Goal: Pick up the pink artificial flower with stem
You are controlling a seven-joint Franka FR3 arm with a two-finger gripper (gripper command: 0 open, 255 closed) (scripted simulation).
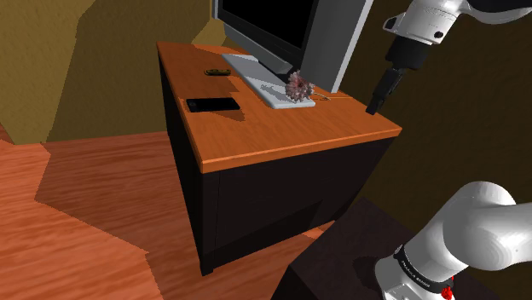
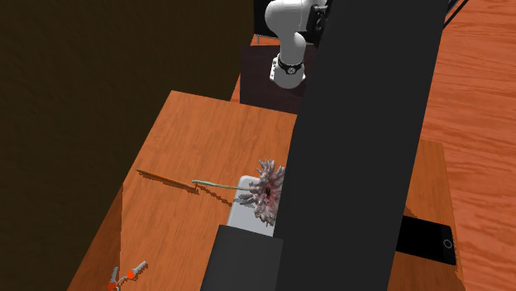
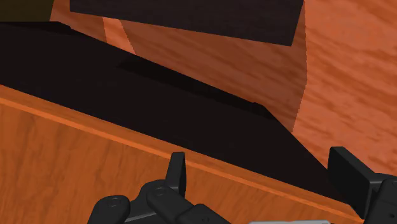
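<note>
Pink flower (image 1: 297, 85) is lying flat on the counter (image 1: 281, 136), head resting on the corner of the grey monitor base (image 1: 258, 83), tucked right under the monitor (image 1: 264, 21). Its thin stem (image 2: 218, 184) is running off the base across bare wood, away from the screen. It's looking very light; petals probably soft and easy to crush, stem thin and likely bendy, and it's sitting nearly flush with the wood, so there's little to get under. I'd be going for the stem just behind the head, where it's bridging from base edge to wood, fingers straddling it crosswise. I'd be skipping the head itself since the monitor is crowding it. Gripper (image 1: 373, 108) is hanging past the counter's edge at the shoulder view's right, pointing down, apart from the flower. In the wrist view the fingers (image 3: 179, 170) are standing wide apart, nothing between them, looking over the counter rim at the floor (image 3: 353, 76). Black phone (image 1: 213, 105) is lying well apart beyond the base, so it's not interfering.
</note>
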